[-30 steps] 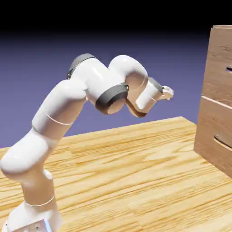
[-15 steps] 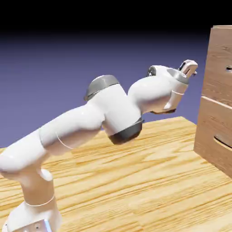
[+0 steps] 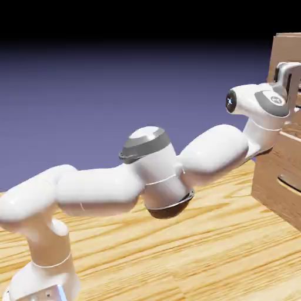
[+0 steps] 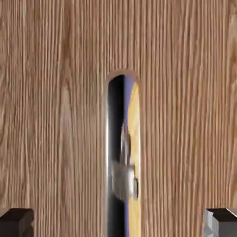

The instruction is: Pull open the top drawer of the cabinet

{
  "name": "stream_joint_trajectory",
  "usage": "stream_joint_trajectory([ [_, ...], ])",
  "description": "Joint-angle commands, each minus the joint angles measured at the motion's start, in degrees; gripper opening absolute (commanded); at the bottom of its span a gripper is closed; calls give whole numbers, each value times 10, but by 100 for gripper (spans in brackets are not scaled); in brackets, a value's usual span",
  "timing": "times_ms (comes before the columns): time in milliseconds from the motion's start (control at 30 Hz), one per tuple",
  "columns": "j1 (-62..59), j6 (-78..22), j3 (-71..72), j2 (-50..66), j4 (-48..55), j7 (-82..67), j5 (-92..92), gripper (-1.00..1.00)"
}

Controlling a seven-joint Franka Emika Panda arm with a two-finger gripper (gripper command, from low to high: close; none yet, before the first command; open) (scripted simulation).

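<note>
Wood-grain and upright, the top drawer [image 4: 180,92] sits high in the cabinet [image 3: 267,169], within the counter's [image 3: 129,253] edge. The gripper [image 4: 118,223] faces its handle [image 4: 109,139], fingers wide, holding nothing. Approach seems in hand; next, straddle the handle, close, then pull.
</note>
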Motion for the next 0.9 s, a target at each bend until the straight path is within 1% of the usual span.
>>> stream_joint_trajectory([
  [0,14,5,-1,5,21,-14,6,0],
  [133,66,25,-3,23,97,-65,30,0],
  [167,66,25,-3,23,97,-65,30,-100],
  [200,66,25,-3,23,97,-65,30,-100],
  [467,-25,-61,96,83,-69,-65,-49,-100],
  [867,-159,-176,169,159,-318,-65,-90,-100],
])
